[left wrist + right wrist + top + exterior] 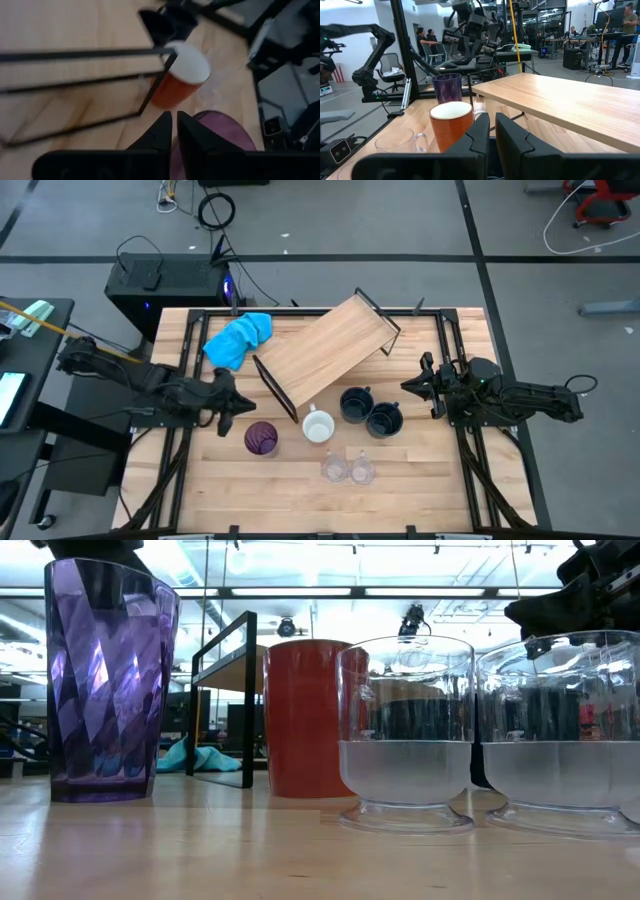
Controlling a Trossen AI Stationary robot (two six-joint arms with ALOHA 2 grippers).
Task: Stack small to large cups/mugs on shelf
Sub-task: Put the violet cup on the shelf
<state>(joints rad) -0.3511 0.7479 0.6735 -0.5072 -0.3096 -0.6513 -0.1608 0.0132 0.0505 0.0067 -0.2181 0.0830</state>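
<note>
The left gripper [174, 131] has its two dark fingers [159, 135] nearly together with only a thin slit between them, and nothing is held in that slit. It hangs just above and beside the translucent purple tumbler [261, 438], whose rim shows right beyond the fingertips in the left wrist view. The right gripper [491, 131] is likewise nearly closed and empty, its fingers [512, 135] almost touching. In the high view it sits over the right side of the table [430, 480], pointing toward the two dark navy mugs [370, 412] but apart from them.

The mug [318, 426] with a white interior and an orange-red outside stands upright between the tumbler and the navy mugs, close to the lower corner of the shelf [325, 348]. The two small clear glasses [347, 469] stand side by side nearer the front edge of the table, in front of the mug. The shelf, a light wooden board on a thin black wire frame, lies at an angle across the back middle of the table, and no cup rests on it. A crumpled blue cloth [238, 338] lies beside the shelf's left end.
</note>
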